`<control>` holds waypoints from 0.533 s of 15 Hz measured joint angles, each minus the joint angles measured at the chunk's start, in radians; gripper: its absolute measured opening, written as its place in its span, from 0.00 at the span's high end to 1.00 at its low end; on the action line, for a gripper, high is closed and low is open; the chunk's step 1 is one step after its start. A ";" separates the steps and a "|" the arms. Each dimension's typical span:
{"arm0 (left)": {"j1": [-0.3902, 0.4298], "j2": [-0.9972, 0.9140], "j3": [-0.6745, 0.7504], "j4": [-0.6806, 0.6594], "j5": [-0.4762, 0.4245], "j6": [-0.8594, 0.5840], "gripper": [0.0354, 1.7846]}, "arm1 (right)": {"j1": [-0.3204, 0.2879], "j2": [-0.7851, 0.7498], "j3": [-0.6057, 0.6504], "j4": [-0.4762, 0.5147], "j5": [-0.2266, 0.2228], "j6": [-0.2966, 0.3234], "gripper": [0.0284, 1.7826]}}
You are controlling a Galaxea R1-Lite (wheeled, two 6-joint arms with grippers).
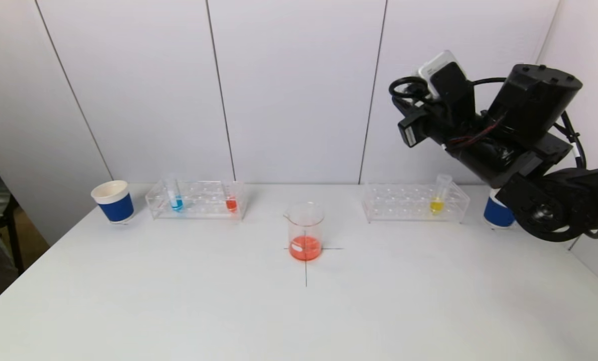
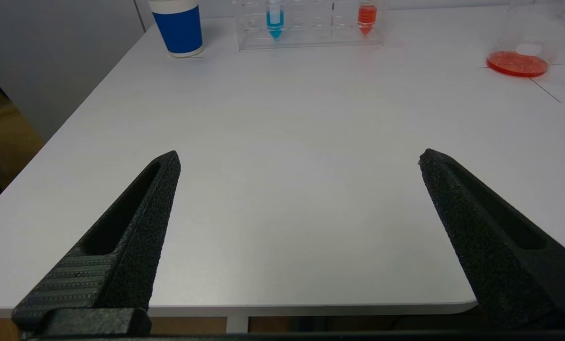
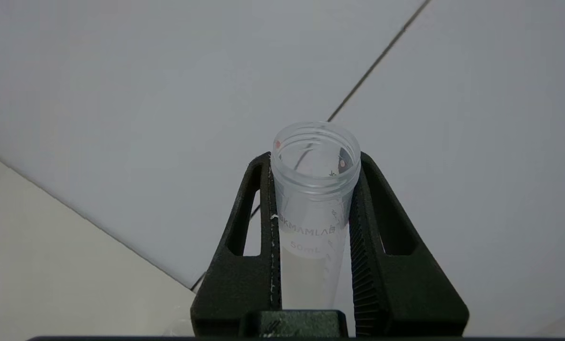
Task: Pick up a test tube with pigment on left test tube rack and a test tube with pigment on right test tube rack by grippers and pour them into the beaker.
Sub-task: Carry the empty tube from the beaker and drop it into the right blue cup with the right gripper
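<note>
The glass beaker (image 1: pixel 305 230) stands mid-table on a cross mark and holds orange-red liquid; it also shows in the left wrist view (image 2: pixel 524 42). The left rack (image 1: pixel 197 199) holds a blue tube (image 1: pixel 174 195) and a red tube (image 1: pixel 231 200). The right rack (image 1: pixel 414 202) holds a yellow tube (image 1: pixel 439 195). My right gripper (image 3: pixel 314 161) is raised high at the right, above the right rack, and is shut on an empty clear tube (image 3: pixel 313 189) with red drops at its rim. My left gripper (image 2: pixel 300 155) is open and empty, well above the table's front left edge.
A blue paper cup (image 1: pixel 113 201) stands left of the left rack, and another (image 1: pixel 497 211) stands right of the right rack, partly behind my right arm (image 1: pixel 519 135). The white table (image 1: pixel 178 301) ends under my left gripper. A panelled wall stands behind the racks.
</note>
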State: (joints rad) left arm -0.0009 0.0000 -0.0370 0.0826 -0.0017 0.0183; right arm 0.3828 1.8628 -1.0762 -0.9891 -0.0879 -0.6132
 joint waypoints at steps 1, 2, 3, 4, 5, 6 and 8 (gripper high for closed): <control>0.000 0.000 0.000 0.000 0.000 0.000 0.01 | -0.013 -0.003 -0.003 0.005 -0.002 0.032 0.75; 0.000 0.000 0.000 0.000 0.000 0.000 0.01 | -0.026 -0.008 -0.007 0.019 -0.003 0.068 0.75; 0.000 0.000 0.000 0.000 0.000 0.000 0.01 | -0.038 -0.015 -0.010 0.040 -0.004 0.104 0.75; 0.001 0.000 0.000 0.000 0.000 0.000 0.01 | -0.051 -0.024 -0.012 0.061 -0.005 0.134 0.75; 0.001 0.000 0.000 0.000 0.000 0.000 0.01 | -0.070 -0.033 -0.016 0.084 -0.006 0.163 0.75; 0.001 0.000 0.000 0.000 0.000 0.000 0.01 | -0.091 -0.043 -0.020 0.109 -0.015 0.194 0.75; 0.001 0.000 0.000 0.000 0.000 0.000 0.01 | -0.133 -0.060 -0.031 0.160 -0.037 0.256 0.75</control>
State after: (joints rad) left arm 0.0000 0.0000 -0.0368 0.0826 -0.0017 0.0181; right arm 0.2496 1.8026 -1.1070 -0.8289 -0.1251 -0.3572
